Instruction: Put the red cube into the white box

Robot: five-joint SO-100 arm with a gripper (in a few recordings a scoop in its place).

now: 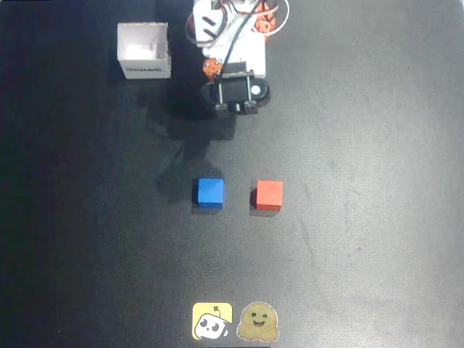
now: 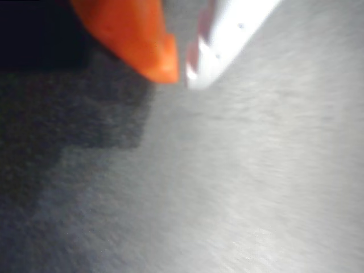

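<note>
In the overhead view the red cube (image 1: 269, 195) sits on the black table near the middle, a little right of centre. The white box (image 1: 144, 49) stands open-topped at the upper left, with dark print on its near side. My arm (image 1: 233, 58) is folded at the top centre, well above the cube and to the right of the box. In the wrist view my gripper (image 2: 182, 77) hangs close over bare table, its orange finger (image 2: 136, 34) and white finger (image 2: 227, 34) almost touching at the tips, shut with nothing between them.
A blue cube (image 1: 210, 192) of the same size sits just left of the red cube, a small gap between them. Two stickers, one yellow (image 1: 212, 321) and one tan (image 1: 259, 322), lie at the table's bottom edge.
</note>
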